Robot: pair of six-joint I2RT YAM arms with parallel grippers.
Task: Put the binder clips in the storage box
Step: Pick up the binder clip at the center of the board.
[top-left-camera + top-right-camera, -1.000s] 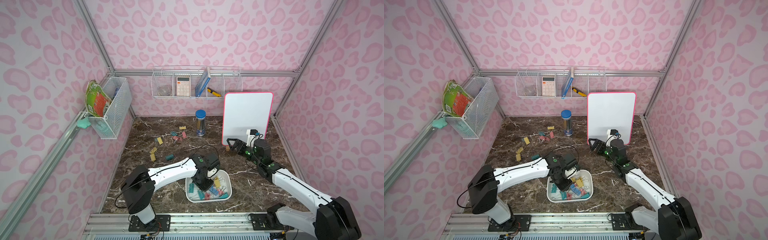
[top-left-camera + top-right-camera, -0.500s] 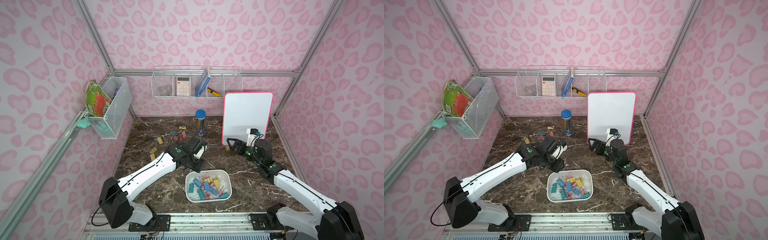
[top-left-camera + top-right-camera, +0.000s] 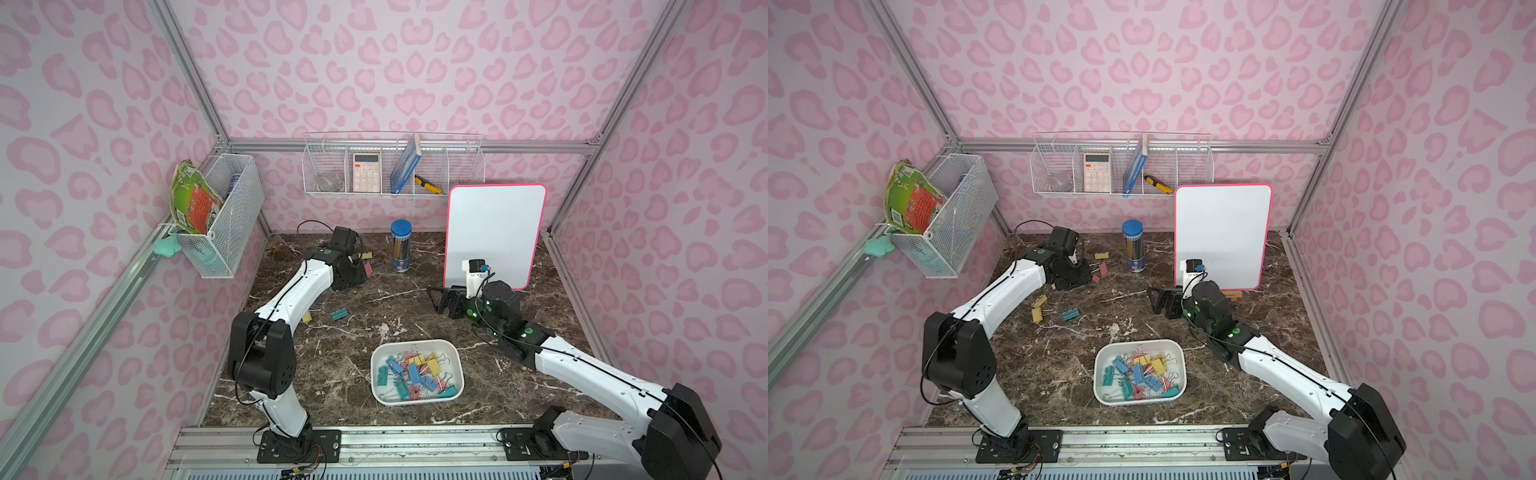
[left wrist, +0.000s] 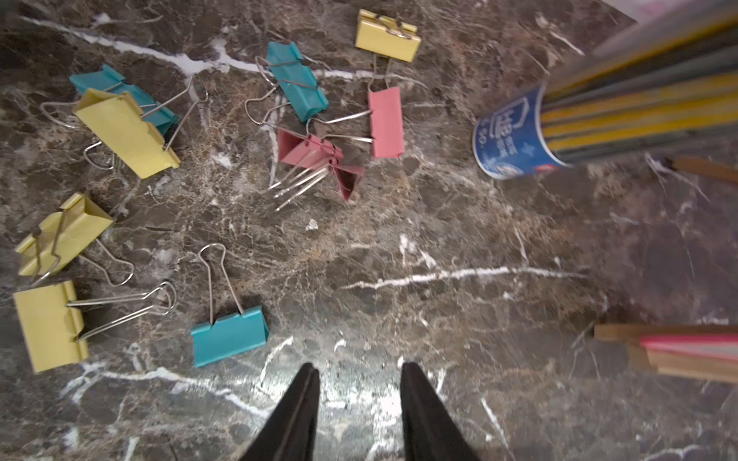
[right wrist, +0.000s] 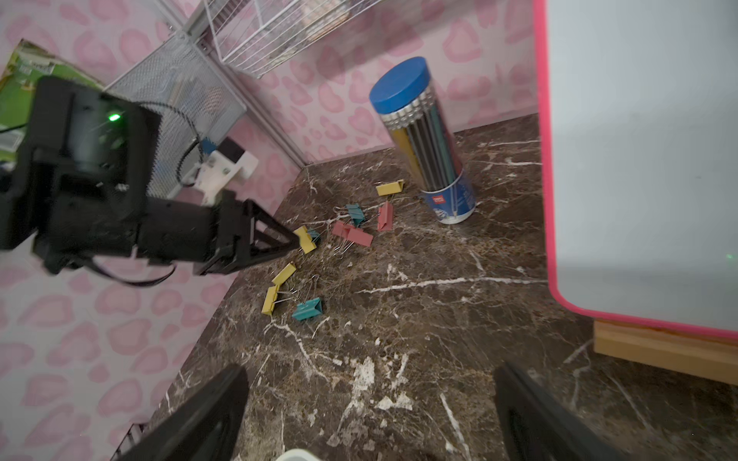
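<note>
Most binder clips [image 3: 415,374] sat piled in the storage box [image 3: 415,402] at the counter's [image 3: 374,299] front centre. Loose clips [image 4: 227,339] lay back left, near the blue-lidded pencil tube [image 3: 401,249]; its label print was unreadable. Left gripper [image 4: 358,367] was open and empty beside them. Right gripper [image 5: 371,369] was wide open, also empty. Wall basket [image 3: 465,170] held a calculator [image 3: 367,172].
</note>
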